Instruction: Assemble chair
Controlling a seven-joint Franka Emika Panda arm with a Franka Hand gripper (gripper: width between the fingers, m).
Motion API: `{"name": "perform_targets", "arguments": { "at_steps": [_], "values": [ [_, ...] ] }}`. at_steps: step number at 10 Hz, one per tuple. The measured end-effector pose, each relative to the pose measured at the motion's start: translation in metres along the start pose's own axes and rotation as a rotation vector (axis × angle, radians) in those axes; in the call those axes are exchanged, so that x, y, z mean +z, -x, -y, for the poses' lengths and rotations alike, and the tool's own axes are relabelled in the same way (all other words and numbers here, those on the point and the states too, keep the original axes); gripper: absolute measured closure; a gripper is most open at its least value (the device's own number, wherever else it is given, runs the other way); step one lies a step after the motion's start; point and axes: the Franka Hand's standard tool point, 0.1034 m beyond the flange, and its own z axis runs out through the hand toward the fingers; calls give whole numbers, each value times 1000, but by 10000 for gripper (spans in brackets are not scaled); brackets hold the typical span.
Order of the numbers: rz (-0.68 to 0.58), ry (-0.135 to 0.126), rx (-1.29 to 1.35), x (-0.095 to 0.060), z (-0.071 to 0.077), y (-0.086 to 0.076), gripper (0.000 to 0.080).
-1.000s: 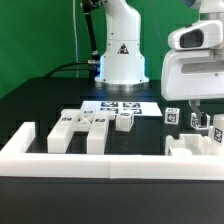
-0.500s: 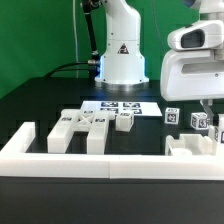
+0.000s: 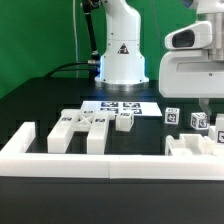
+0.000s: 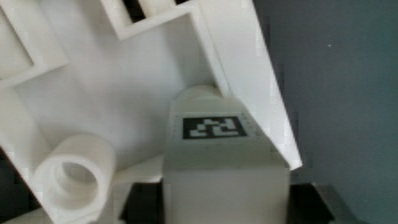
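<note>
Jaws seemingly straddle the tagged chair part [image 4: 222, 165], contact unclear.

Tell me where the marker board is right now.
In the exterior view, the marker board lies flat near the centre, just in front of the robot base and right behind the cluster of white chair parts.

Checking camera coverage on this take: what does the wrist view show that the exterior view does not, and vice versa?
Only the wrist view: a close-up of one tagged chair part against a large white slab, a round white knob beside it. Only the exterior view: the arm's base, the marker board, the border wall, loose parts toward the exterior view's left. Both: white tagged chair parts by the gripper; neither shows whether it holds anything.
</note>
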Motion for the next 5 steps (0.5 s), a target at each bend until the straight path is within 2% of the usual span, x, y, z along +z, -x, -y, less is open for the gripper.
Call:
{"name": "perform_targets", "arguments": {
  "at_steps": [5],
  "values": [
    [-4,-12,472,-1,-1,-1,508]
  ]
}}
